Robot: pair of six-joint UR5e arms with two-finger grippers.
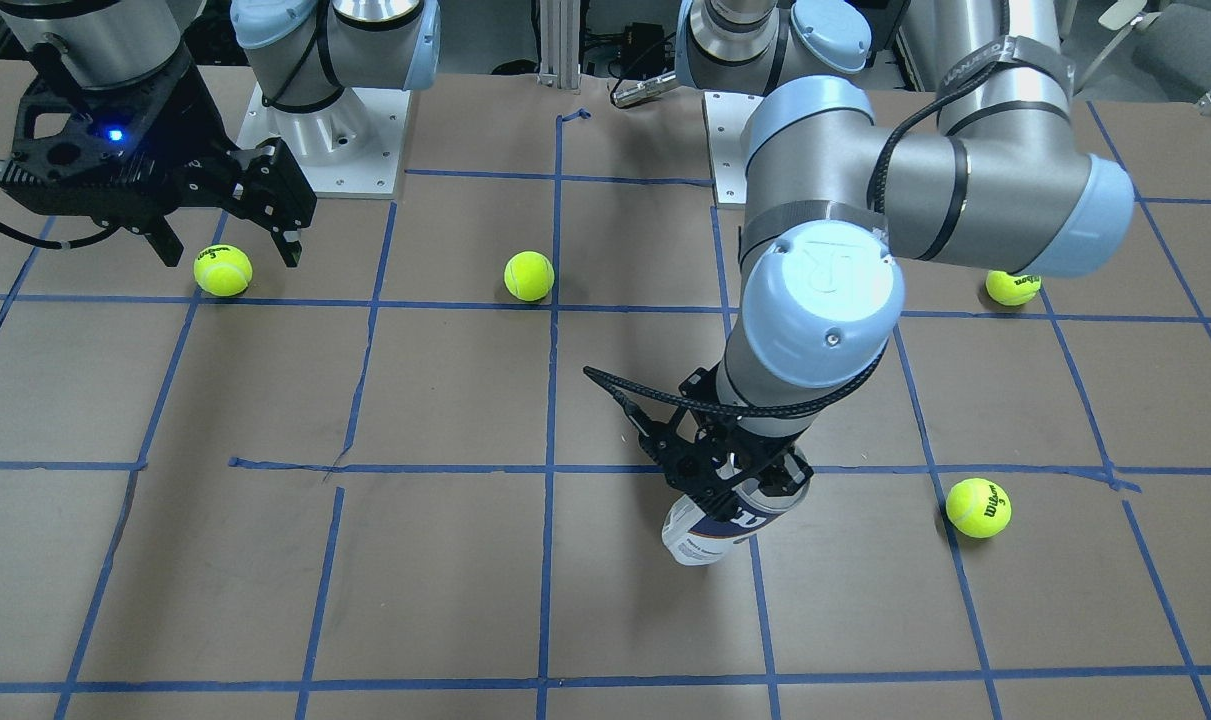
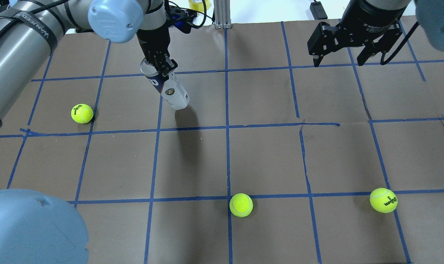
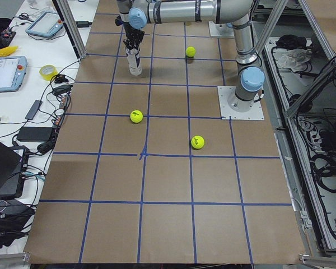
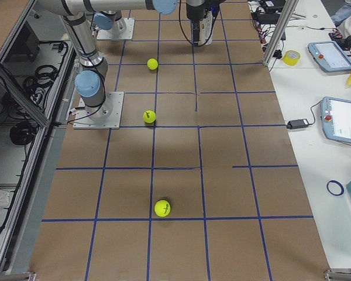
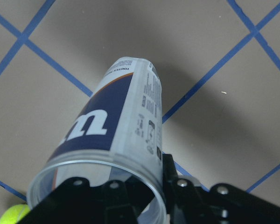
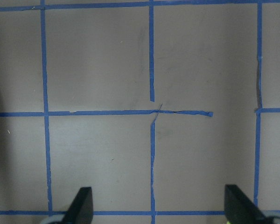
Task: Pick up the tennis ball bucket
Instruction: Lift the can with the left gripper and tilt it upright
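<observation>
Clear bucket [image 2: 172, 93] pinched at its rim by your left gripper [image 2: 163, 71], hanging tilted below it; your right gripper [image 2: 338, 61] hovers spread, well apart.

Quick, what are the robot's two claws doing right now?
Left gripper: shut on the tennis ball bucket, gripping its open rim.
Right gripper: open, holding nothing.

Four tennis balls [image 1: 223, 270] [image 1: 528, 276] [image 1: 1012, 287] [image 1: 978, 507] (one part-hidden), one tennis ball bucket [image 1: 700, 535], two tools [image 2: 163, 71] [image 2: 338, 61]

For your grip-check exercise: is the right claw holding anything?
No, the right claw is wide open with nothing in it.
</observation>
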